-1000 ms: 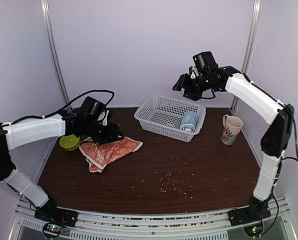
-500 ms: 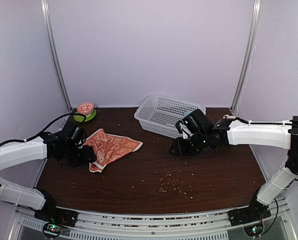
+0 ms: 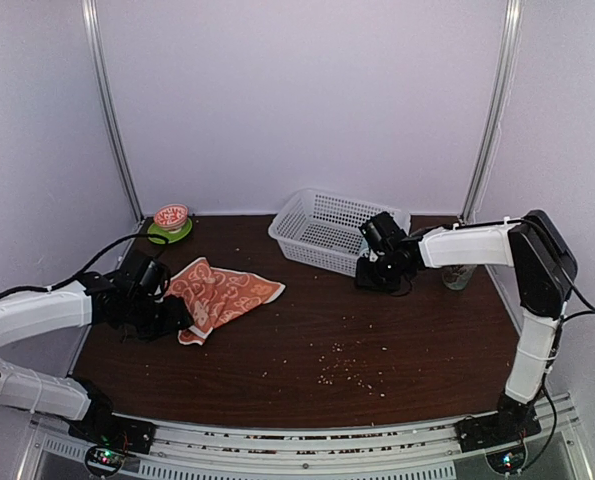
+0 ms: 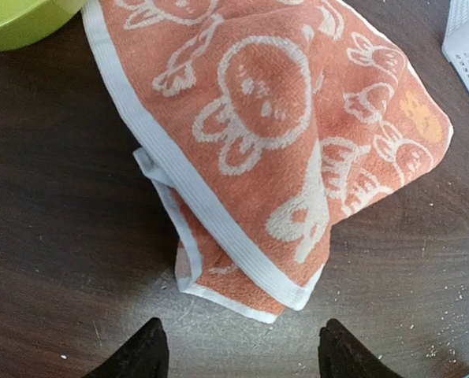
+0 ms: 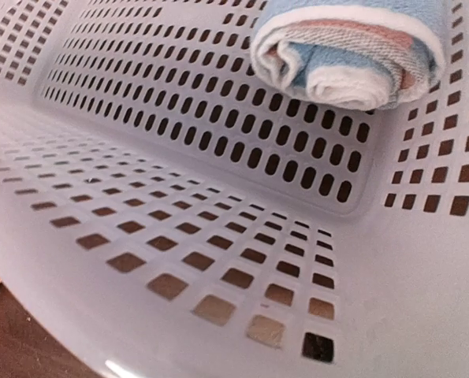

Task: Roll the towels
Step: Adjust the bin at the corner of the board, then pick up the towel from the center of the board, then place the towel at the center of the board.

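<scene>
Hovering low over the dark wood-grain table [image 3: 417, 340], the left gripper [image 4: 246, 358] points its two black fingertips [image 4: 150, 353] at the near corner of the orange towel [image 4: 297, 142], spread apart with only bare tabletop between them. I take that as lining up for a pinch on the hem, the sensible place to begin a roll, since the corner there is doubled under and gives an edge to lift. The cloth lies loose and rumpled, partly folded over itself, not rolled at all. It is soft terry, orange-red with white rabbit outlines and a pale woven border, and it looks limp enough to sag if picked up by one point. One corner lies near a glossy green bowl [image 4: 21, 20].

Across the table the right gripper [image 3: 377, 270] sits at the near right wall of the white basket [image 3: 317, 225], a rigid plastic tub perforated with rows of square holes. Its jaws are partly apart, and the wrist view looks into the basket's inside. In there, against one perforated wall, lies the blue towel [image 5: 352, 51], already wound into a tight cylinder, pink and peach layers spiralling at its end; that one looks finished and stowed, the orange one yet to do. Fine crumbs [image 3: 342, 368] speckle the table's middle.
</scene>
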{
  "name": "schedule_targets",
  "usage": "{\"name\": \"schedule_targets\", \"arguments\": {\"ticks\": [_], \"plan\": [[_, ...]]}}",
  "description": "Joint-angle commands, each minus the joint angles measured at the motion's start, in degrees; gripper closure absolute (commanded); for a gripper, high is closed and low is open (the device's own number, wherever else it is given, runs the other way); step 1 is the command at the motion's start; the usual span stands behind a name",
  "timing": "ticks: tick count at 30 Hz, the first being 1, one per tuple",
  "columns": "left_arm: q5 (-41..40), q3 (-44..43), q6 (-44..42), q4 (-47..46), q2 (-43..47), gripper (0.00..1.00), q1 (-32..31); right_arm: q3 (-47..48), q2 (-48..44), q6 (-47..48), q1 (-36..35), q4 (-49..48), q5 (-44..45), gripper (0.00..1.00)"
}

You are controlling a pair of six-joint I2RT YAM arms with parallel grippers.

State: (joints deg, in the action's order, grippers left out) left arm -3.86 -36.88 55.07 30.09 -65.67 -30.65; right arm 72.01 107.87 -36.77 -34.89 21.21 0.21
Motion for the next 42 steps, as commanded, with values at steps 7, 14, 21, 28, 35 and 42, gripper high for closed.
{"name": "schedule_targets", "arguments": {"ticks": [7,14,21,28,35,42], "plan": [[6.72,2.38,0.22,-7.05,-1.31,0.33,5.17,8.84,6.54,-0.25,6.57,-0.56,3.85,0.50],[11.36,-1.06,0.05,-12.46,-9.98,0.39,5.89,4.28,0.87,3.63,1.93,-0.87,-8.54,0.45],[14.26,-4.73,-0.13,-17.66,-19.11,0.87,4.68,-7.73,-16.22,2.89,-5.98,-0.90,-9.16,0.45],[11.03,-17.04,-7.10,-14.90,-12.25,1.00,-11.72,-14.34,-33.52,5.94,-7.20,1.89,-3.62,0.44],[9.78,-23.92,-5.24,-12.44,-12.26,0.93,-21.13,-19.57,-41.14,6.23,-7.20,1.20,0.33,0.43],[2.89,-8.63,0.76,-6.16,-4.18,0.37,-16.83,-24.95,-38.99,2.96,-8.93,-2.70,-6.37,0.43]]}}
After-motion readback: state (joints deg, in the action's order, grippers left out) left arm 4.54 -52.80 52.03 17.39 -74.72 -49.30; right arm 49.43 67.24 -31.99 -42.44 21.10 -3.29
